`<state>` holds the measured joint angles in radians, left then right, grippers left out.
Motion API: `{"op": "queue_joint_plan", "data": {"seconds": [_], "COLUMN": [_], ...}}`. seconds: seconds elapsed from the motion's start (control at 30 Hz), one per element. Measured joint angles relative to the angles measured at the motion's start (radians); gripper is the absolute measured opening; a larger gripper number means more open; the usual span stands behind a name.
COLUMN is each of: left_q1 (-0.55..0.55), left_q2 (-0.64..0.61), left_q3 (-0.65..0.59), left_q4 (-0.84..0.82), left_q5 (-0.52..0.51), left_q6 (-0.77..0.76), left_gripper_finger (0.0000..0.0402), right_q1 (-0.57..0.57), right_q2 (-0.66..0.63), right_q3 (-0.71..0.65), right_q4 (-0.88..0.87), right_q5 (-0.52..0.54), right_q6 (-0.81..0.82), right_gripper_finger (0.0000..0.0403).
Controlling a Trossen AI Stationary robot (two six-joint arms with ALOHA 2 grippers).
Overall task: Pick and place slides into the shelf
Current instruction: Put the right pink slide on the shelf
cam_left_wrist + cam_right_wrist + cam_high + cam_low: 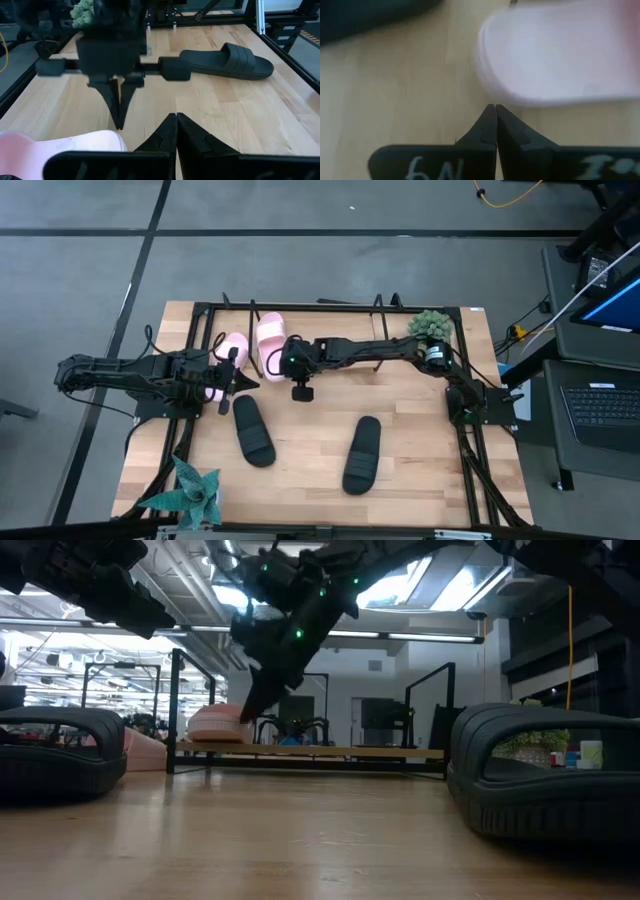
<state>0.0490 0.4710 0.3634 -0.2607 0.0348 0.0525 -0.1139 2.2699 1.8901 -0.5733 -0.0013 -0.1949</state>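
Observation:
Two pale pink slides lie side by side at the far left of the table. In the low view one pink slide rests on the board of the shelf. Two black slides lie flat on the tabletop nearer the front. My right gripper is shut and slants down, its tips at the near end of the right-hand pink slide. My left gripper is shut, level and idle beside the left pink slide. My right gripper has its shut fingertips right at the rounded near-end rim of the pink slide, coming slanting down from the table's right. I cannot tell whether they touch it. The slide lies flat.
The shelf's black rods run along the far edge. A green plant stands at the far right corner and a teal spiky plant at the near left. Bare wood lies right of the black slides.

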Motion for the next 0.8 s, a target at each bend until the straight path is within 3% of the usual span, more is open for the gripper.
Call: {"op": "queue_joint_plan", "data": {"seconds": [0.8], "left_q1": [0.0], "left_q2": [0.0], "left_q3": [0.0], "left_q4": [0.0], "left_q5": [0.0], "left_q6": [-0.024], "left_gripper_finger": [0.0], "right_q1": [0.0], "right_q2": [0.015], "right_q3": [0.001], "right_q4": [0.115], "right_q5": [-0.027], "right_q6": [-0.052], "right_gripper_finger": [0.0]}}
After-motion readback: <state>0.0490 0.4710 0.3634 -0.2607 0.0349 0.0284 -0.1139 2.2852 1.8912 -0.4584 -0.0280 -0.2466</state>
